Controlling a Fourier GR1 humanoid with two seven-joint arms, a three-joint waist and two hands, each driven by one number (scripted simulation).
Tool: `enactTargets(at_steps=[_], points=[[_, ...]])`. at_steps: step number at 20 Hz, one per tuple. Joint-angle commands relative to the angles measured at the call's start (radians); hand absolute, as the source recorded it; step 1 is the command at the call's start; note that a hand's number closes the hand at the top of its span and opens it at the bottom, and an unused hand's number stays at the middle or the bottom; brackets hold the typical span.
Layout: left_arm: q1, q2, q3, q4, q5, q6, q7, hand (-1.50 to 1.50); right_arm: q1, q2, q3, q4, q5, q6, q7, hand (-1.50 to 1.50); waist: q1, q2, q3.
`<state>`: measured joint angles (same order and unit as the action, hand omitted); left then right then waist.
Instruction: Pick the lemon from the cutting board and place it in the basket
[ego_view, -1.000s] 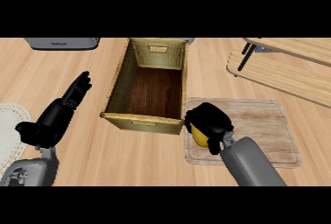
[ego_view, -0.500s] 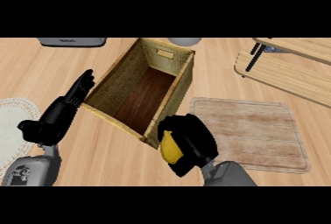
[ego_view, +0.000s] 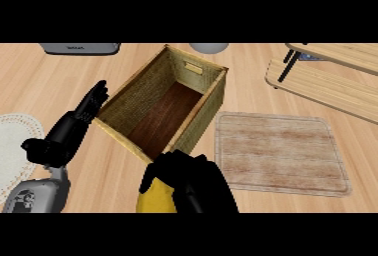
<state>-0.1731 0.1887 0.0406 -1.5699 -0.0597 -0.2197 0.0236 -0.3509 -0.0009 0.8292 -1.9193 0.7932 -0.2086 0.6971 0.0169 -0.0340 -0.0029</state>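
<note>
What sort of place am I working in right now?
Most likely a kitchen counter: a light wooden top carrying a cutting board, an open woven basket, and a grey appliance at the far edge. The right hand is curled round a lemon by the basket's near corner.

The left hand (ego_view: 66, 137) and the right hand (ego_view: 193, 177) are both matte black, each built of blocky, segmented fingers and a thumb on a broad palm, while the left forearm (ego_view: 35, 196) is a smooth, rounded light-grey shell bearing small darker markings.
</note>
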Motion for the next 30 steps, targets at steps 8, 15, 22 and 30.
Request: enactTargets(at_steps=[8,15,22,30], points=[[-0.019,0.005,0.005,0.011,0.008,-0.011,0.012,0.00,-0.398,0.001,0.040,-0.052,0.129,-0.016,0.586,1.50,0.007,0.009,-0.006],[-0.029,-0.011,-0.006,0.024,-0.007,0.001,-0.009,0.00,-0.650,0.000,-0.116,0.098,0.103,-0.023,0.695,1.50,0.022,0.020,-0.004],[-0.060,-0.001,-0.012,0.020,-0.003,-0.019,0.006,0.00,-0.835,0.000,-0.267,0.328,0.123,-0.148,0.708,1.50,0.037,0.031,-0.001],[-0.004,-0.031,-0.034,0.021,-0.034,0.007,-0.035,0.00,-1.007,0.000,-0.403,0.566,0.118,-0.127,0.691,1.50,0.022,0.034,0.000]])
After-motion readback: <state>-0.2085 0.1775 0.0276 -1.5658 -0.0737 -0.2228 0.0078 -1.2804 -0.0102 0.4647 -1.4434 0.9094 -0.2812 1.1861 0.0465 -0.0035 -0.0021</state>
